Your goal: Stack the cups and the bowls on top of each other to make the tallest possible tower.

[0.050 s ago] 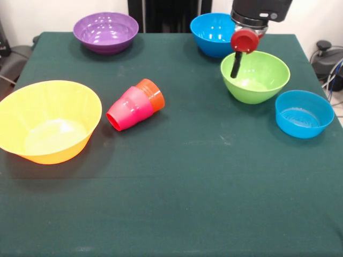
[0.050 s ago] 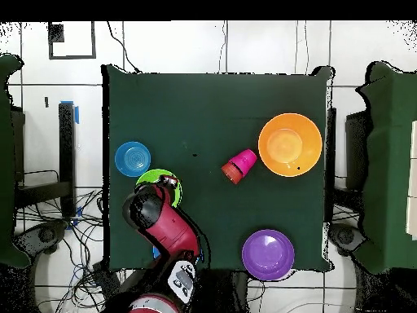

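Observation:
A red-pink cup (image 1: 128, 110) and an orange cup (image 1: 153, 93) lie nested together on their sides mid-table, the pink mouth facing the near left; from overhead the cup pair (image 2: 239, 165) lies beside the large orange-yellow bowl (image 2: 289, 144). That orange-yellow bowl (image 1: 48, 120) stands at the left in the front view. The gripper (image 1: 236, 65) hangs over the left side of the lime green bowl (image 1: 256, 77), reaching into its opening with nothing seen in it. Overhead, the arm (image 2: 159, 220) covers part of the green bowl (image 2: 163, 175).
A purple bowl (image 1: 105, 32) stands at the far left, a blue bowl (image 1: 213, 33) just behind the gripper, and a smaller blue bowl (image 1: 304, 113) right of the green one. All stand upright on the dark green table (image 1: 187, 187).

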{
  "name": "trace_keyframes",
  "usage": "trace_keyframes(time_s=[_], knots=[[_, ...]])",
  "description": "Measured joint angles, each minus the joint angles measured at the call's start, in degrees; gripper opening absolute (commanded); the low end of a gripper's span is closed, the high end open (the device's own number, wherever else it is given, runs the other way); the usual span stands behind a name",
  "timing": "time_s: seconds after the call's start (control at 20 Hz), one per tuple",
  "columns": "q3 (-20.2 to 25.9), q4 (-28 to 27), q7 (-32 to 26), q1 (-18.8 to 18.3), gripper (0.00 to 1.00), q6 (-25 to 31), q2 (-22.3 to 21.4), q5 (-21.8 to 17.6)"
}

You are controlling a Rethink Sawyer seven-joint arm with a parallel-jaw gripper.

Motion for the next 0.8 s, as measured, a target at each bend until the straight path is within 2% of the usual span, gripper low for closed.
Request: trace_keyframes(time_s=[0.15, 0.45, 0.8], knots=[[2.2, 2.3, 1.8, -1.6, 1.00, -2.4, -0.9, -1.6], [5.9, 8.9, 7.5, -5.9, 1.00, -11.0, -1.9, -9.8], [7.1, 17.6, 14.4, -7.5, 1.00, -21.1, -2.2, -20.3]])
